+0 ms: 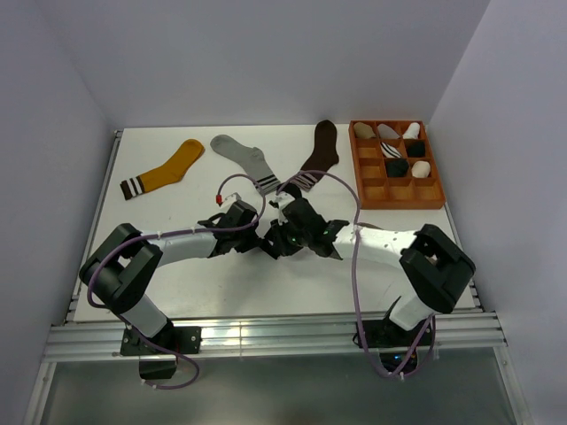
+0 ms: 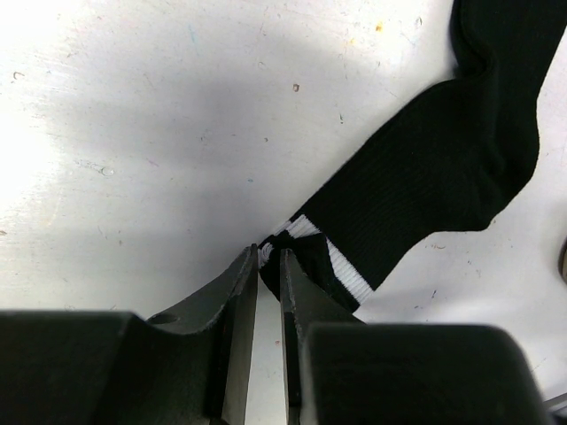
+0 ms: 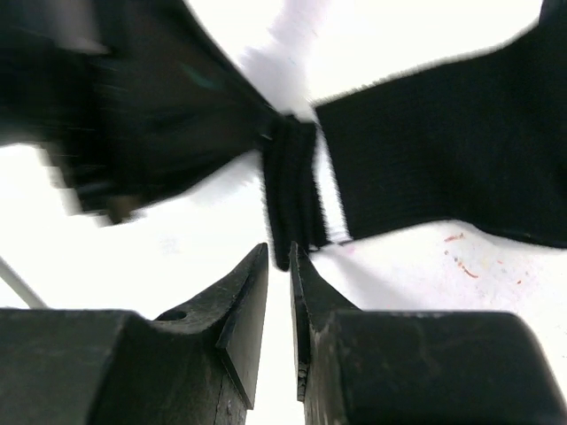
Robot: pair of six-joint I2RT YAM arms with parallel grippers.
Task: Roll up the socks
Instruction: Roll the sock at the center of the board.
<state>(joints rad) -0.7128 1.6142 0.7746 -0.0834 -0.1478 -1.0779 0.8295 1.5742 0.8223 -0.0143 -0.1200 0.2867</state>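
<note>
Two robot arms meet at the middle of the scuffed white tabletop, working a black ribbed-knit sock with white cuff stripes. The left gripper has its jaws pressed nearly together on the striped cuff, pinching the soft fabric at its edge. The right gripper faces it with only a slim gap between its jaws. The bunched cuff reaches their tips, but the blurred wrist view does not show whether it is caught.

The sock's leg and foot lie flat and limp on the tabletop, curving away from the cuff, so by the look of it the roll is barely begun. A terracotta-orange gridded tray at the far right corner holds several rolled sock bundles, dark and pale, each in its own compartment, with some compartments vacant. Along the far edge lie a mustard-yellow sock, a light grey sock and a dark brown sock, all unrolled.
</note>
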